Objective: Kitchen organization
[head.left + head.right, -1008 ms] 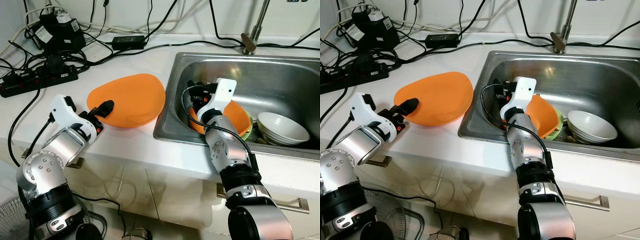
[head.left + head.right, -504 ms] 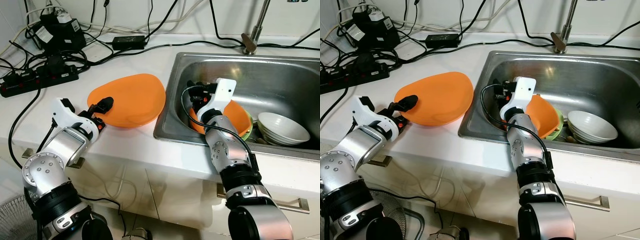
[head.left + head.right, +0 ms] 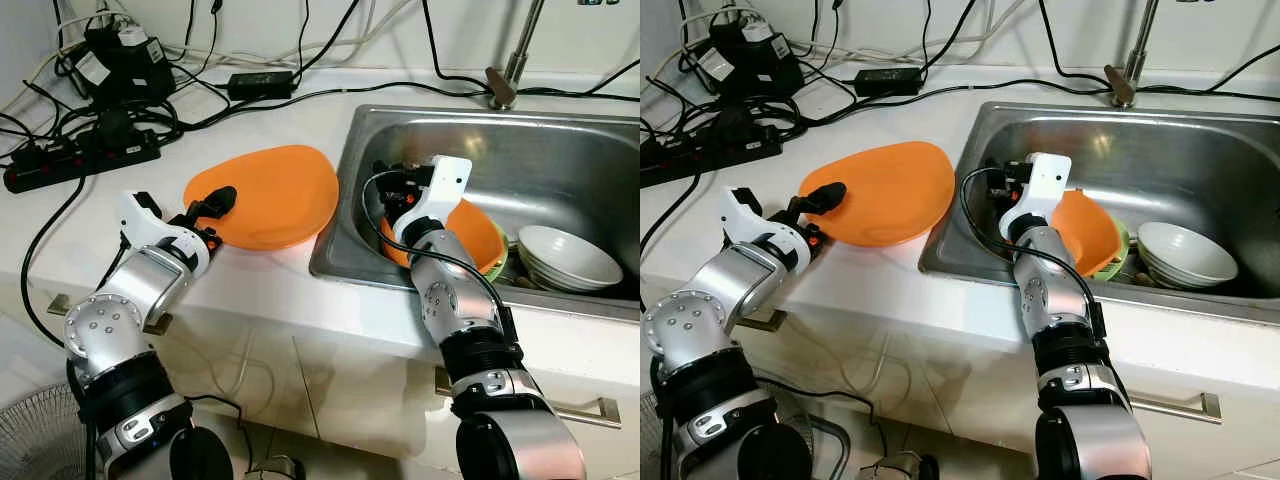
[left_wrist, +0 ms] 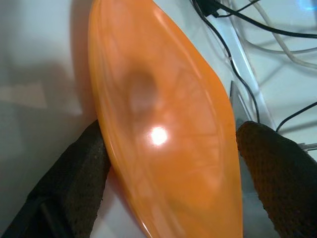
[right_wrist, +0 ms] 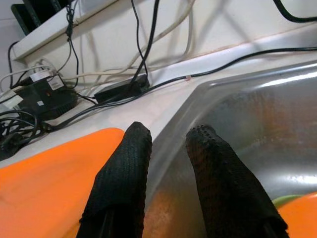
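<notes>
White table (image 3: 270,275): orange plate (image 3: 270,195) now nearer sink (image 3: 560,130), straddled by open left tool (image 3: 205,215); right tool (image 5: 166,183) slightly parted, empty.

home kitchen: steel sink (image 3: 560,140) with tap (image 3: 510,70), dishes inside, white counter (image 3: 250,280), cabinet handles below.

Left hand (image 3: 212,205) open, right hand (image 3: 392,186) parted.

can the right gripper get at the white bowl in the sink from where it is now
Probably, but not directly. The right gripper hovers at the sink's left end, and the orange bowl sits between it and the white bowl; reaching over it looks feasible.
</notes>
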### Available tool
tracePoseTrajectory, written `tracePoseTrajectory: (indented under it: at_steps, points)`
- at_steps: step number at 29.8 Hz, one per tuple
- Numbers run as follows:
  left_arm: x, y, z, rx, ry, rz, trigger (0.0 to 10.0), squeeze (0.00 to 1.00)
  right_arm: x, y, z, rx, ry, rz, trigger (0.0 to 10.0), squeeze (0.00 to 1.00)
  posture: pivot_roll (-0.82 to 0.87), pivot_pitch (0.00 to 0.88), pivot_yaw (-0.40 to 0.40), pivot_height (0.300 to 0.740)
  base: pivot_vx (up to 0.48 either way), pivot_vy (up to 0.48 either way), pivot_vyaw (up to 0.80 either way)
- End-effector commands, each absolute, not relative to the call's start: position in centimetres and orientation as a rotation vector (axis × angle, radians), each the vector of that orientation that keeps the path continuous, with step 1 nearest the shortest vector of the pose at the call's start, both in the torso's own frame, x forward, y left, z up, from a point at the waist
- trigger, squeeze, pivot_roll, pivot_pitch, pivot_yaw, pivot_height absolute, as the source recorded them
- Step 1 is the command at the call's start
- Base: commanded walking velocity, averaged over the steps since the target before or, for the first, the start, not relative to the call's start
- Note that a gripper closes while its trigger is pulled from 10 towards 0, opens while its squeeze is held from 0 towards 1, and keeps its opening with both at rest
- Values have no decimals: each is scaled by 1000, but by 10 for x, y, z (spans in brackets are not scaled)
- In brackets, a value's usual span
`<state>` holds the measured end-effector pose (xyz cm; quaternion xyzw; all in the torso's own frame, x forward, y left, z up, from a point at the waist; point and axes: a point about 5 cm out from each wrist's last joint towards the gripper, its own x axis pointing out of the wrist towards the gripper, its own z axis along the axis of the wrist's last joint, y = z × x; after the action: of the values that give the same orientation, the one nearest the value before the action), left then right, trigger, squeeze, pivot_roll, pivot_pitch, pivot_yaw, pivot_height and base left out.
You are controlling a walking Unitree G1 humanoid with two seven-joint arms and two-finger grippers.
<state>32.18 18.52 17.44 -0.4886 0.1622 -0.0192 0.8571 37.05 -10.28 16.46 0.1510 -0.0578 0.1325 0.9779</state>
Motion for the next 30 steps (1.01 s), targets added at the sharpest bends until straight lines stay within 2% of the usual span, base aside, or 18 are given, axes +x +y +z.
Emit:
tracePoseTrajectory:
  at_steps: [1,9,10,11,12,30]
  points:
    - [324,172,162,-1024,424,-61,10000,0,370,-100,165,308,-113,285,10000,0,185,48,113,740,0,0,0]
    - [333,156,160,-1033,438,-110,10000,0,370,-103,166,305,-112,280,10000,0,175,57,109,740,0,0,0]
    - [334,154,161,-1031,438,-118,9333,0,370,-103,167,305,-113,279,10000,0,175,57,109,740,0,0,0]
    - [335,152,162,-1029,438,-127,1922,0,370,-104,167,305,-113,278,10000,0,173,58,110,740,0,0,0]
    - [335,149,162,-1026,440,-137,0,0,370,-104,167,305,-113,276,10000,0,173,58,110,740,0,0,0]
    - [339,151,164,-1011,411,-128,0,0,370,-106,166,307,-108,269,10000,0,168,58,115,740,0,0,0]
